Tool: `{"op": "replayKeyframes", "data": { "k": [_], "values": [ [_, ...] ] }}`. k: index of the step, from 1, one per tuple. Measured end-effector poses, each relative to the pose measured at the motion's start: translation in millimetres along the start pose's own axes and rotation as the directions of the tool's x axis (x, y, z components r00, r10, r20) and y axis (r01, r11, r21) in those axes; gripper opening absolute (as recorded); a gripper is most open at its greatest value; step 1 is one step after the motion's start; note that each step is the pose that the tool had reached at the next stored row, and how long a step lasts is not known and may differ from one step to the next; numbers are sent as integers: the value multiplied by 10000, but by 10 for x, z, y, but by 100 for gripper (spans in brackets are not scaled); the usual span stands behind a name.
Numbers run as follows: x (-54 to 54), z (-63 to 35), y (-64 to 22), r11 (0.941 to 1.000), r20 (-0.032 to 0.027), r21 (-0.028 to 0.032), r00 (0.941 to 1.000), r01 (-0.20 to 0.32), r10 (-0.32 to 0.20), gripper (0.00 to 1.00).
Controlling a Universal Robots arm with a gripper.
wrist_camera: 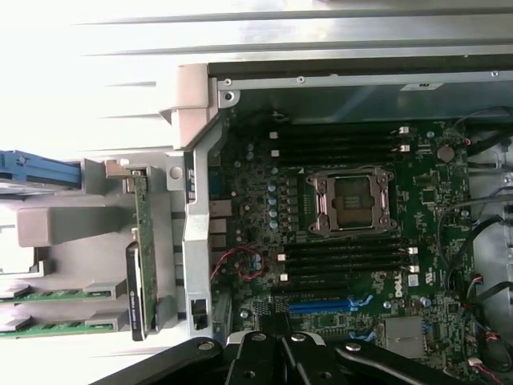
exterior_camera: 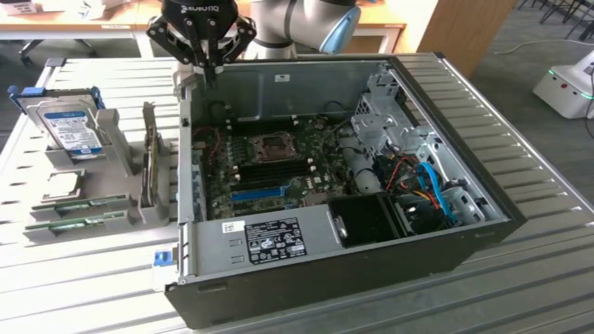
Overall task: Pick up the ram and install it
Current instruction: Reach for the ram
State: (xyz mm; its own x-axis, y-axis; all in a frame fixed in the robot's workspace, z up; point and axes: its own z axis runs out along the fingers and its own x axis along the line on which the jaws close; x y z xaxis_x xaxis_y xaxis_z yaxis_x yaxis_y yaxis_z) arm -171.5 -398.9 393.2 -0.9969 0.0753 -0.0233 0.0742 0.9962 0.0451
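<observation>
**A:** Where is the ram (exterior_camera: pixel 82 205)?

**B:** Outside the case (exterior_camera: pixel 352 282), beyond its wall on the exterior view's left. It stands on edge in a grey rack (exterior_camera: pixel 42 235) on the bench (exterior_camera: pixel 93 292). A second stick (exterior_camera: pixel 79 224) just like it sits just beside it, a little farther from the case's back.

**A:** How will it handle?

**B:** I'd judge it light, thin and stiff. It won't sag, but it could crack if twisted, and the chips and contact edge are delicate. The best hold looks like a pinch across the two flat faces, near mid-length on the upper edge and clear of the contacts. The faces are smooth, so a crooked pinch may slip.

**A:** Anything crowding it?

**B:** A dark card (exterior_camera: pixel 149 163) stands upright between the rack and the case, near the sticks' ends.

**A:** And the gripper (exterior_camera: pixel 213 68)?

**B:** Its fingers are closed and it holds nothing. It hovers over the case's back corner on the rack side, well apart from the ram.
</observation>
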Motion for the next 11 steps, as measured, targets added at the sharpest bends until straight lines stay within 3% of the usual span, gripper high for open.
{"op": "replayKeyframes", "data": {
  "k": [11],
  "values": [
    [56, -2, -4, 10000, 0, 0, 10000, 0, 0, 11]
  ]
}}
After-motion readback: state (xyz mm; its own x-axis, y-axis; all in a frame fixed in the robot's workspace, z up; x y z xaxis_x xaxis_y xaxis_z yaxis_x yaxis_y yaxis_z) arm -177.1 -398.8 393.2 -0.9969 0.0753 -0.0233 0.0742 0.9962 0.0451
